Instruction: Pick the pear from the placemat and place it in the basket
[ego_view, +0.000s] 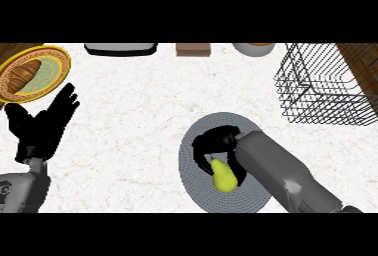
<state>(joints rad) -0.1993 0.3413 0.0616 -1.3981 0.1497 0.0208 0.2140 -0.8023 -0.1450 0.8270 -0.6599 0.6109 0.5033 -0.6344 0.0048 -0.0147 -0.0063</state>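
A yellow-green pear (223, 177) lies on the grey oval placemat (214, 200) in the lower middle of the head view. My right hand (215, 142) hangs over the pear's upper end, fingers curled down around its top, and hides little of it. The black wire basket (325, 85) stands at the right, well above and to the right of the placemat. My left hand (43, 123) rests open at the left edge, fingers up, far from the pear.
A yellow-rimmed plate with bread (31, 73) sits at the top left. Along the back edge are a light grey tray with a dark rim (120, 48), a brown block (193, 49) and a white bowl (254, 48). Wooden surface shows beyond the counter's right edge.
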